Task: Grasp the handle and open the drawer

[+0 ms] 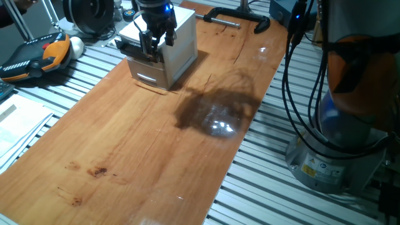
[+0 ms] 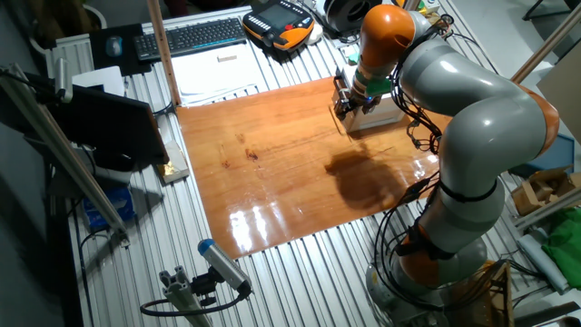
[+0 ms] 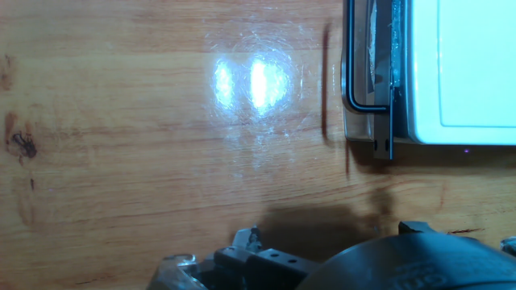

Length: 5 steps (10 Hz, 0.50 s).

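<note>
The small white two-drawer cabinet [image 1: 181, 50] stands at the far end of the wooden board [image 1: 156, 150]. Its upper drawer [image 3: 391, 97] has a dark front edge, and the thin dark handle [image 3: 347, 56] spans it. In the hand view the drawer front lies close against the cabinet body. My gripper [image 1: 156, 42] hangs off to the side of the drawer front and handle [image 1: 139, 45], with its dark fingers apart and nothing between them. In the other fixed view the gripper [image 2: 345, 100] sits at the cabinet's [image 2: 383, 113] front. The hand view shows the hand's body [image 3: 339, 258] and parts of the fingers.
A lower drawer with a pale handle [image 1: 147, 78] sits under the dark one. A black clamp [image 1: 240, 22] lies behind the cabinet. An orange-black pendant [image 1: 37, 56] and papers [image 1: 19, 125] lie left of the board. Cables [image 1: 294, 75] and the robot base [image 1: 337, 156] stand at the right.
</note>
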Each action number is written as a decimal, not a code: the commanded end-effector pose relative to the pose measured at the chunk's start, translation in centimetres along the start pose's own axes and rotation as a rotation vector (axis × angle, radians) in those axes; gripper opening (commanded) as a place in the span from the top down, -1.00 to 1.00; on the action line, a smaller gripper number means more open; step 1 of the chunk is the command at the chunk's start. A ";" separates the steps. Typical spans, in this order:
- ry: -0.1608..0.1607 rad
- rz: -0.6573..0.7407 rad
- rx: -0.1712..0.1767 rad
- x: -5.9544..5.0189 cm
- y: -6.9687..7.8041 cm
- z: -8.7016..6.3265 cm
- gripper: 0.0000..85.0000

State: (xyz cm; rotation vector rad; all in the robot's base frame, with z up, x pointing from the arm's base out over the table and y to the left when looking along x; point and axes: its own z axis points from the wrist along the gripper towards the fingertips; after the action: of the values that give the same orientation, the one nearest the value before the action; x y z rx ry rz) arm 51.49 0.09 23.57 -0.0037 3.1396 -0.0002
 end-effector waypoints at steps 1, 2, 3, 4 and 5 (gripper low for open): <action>0.001 0.023 0.083 0.0 0.0 0.0 0.98; 0.002 0.023 0.084 0.0 0.0 -0.1 0.98; 0.002 0.023 0.084 0.1 0.1 -0.2 0.98; 0.002 0.023 0.086 0.1 0.1 -0.2 0.98; 0.002 0.023 0.086 0.1 0.1 -0.2 0.98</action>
State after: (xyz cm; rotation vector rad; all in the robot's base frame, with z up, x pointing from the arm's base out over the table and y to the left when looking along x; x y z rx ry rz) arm 51.41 0.16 23.76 0.0319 3.1388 -0.1347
